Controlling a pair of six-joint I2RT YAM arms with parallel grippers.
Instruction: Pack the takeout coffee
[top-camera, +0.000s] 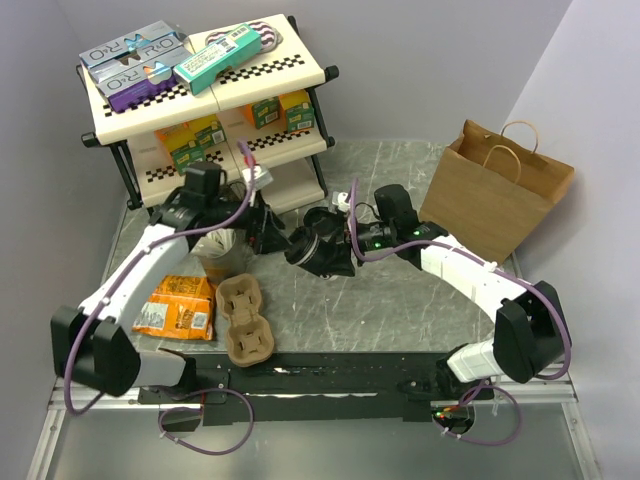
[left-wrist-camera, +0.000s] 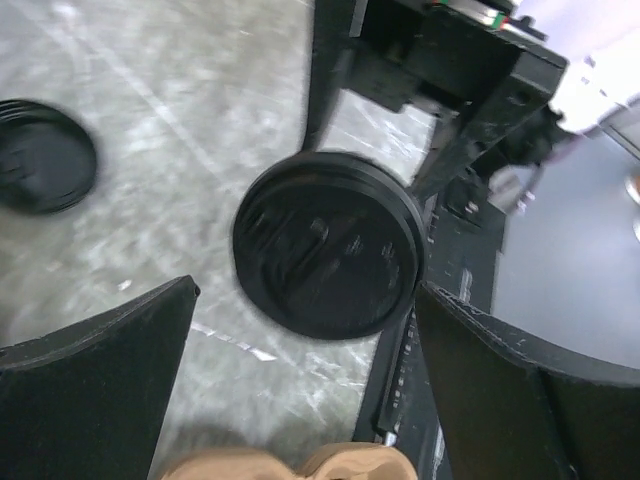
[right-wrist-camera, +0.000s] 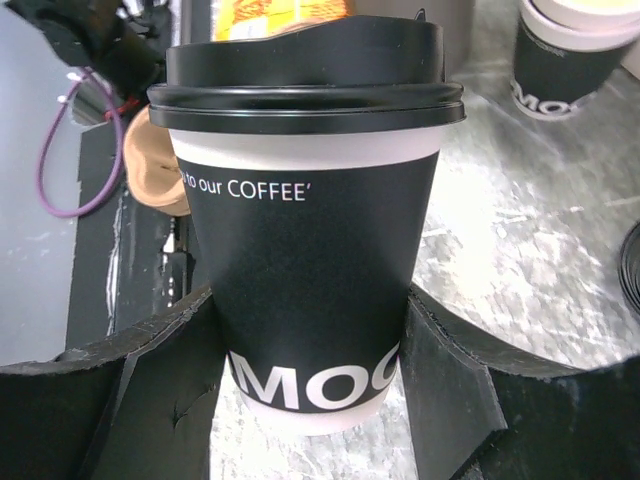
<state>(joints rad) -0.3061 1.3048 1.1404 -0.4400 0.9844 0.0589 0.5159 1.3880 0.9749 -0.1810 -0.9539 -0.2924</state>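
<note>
1. One takeout coffee (right-wrist-camera: 310, 270) is held above the tabletop (top-camera: 400, 300), just beyond and right of the cup carrier (top-camera: 245, 318).
2. Right gripper (right-wrist-camera: 310, 330) clasps its lower wall; paper probably crushes easily, so squeeze gently.
3. Left gripper (left-wrist-camera: 305, 290) hovers wide-open overhead.

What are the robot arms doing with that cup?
The right arm has its jaws closed around a coffee cup with a black lid. The left arm hovers just above it, jaws open, holding nothing. The brown paper bag stands behind to the right; the cup isn't in it yet.
</note>
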